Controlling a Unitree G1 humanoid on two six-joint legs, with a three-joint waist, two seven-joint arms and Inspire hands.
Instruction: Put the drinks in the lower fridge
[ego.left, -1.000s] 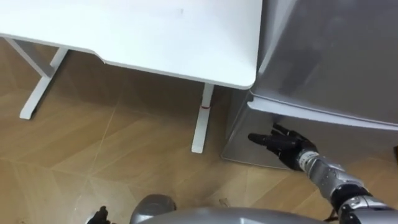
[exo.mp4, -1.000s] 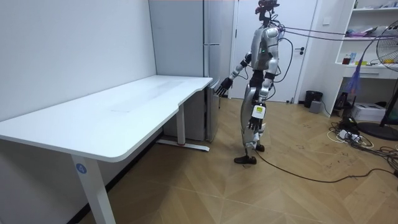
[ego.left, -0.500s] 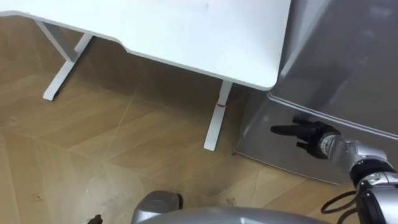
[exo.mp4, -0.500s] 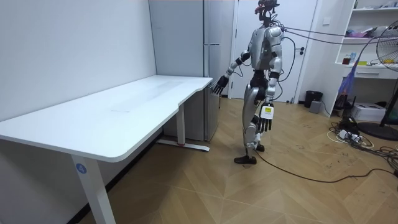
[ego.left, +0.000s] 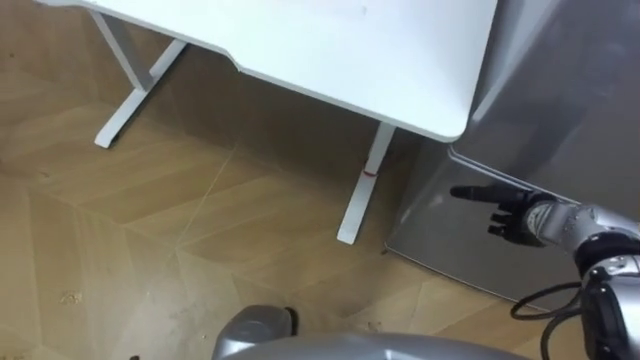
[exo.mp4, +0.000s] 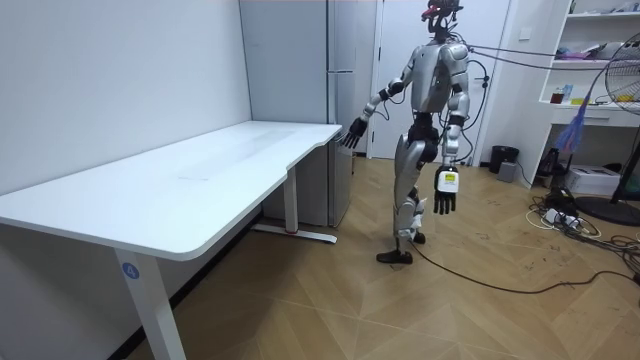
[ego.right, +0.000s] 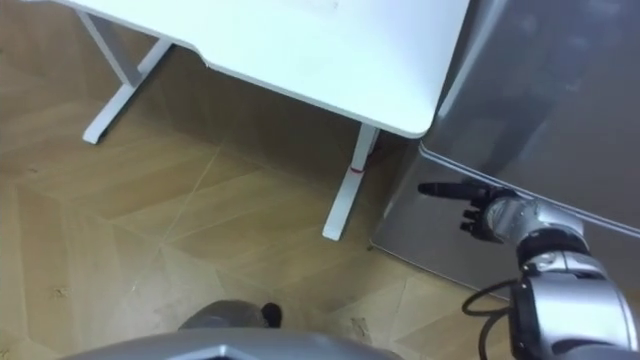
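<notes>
As far as the eye views show, the fridge (ego.left: 560, 90) has its lower door (ego.left: 450, 245) closed. The right hand (ego.left: 512, 212) hovers in front of that door, just under its top edge, near the fridge's corner. One finger is stretched straight toward the corner, the rest loosely bent w/ nothing held. Contact w/ the door can't be told. A white desk (ego.left: 330, 50) sits right beside the fridge, its leg (ego.left: 362, 190) near the fridge's base. The robot stands upright by the fridge's front on the wood floor (ego.left: 150, 230). Its left hand (exo.mp4: 445, 190) hangs by its thigh, on the side away from the fridge, fingers straight & relaxed.
</notes>
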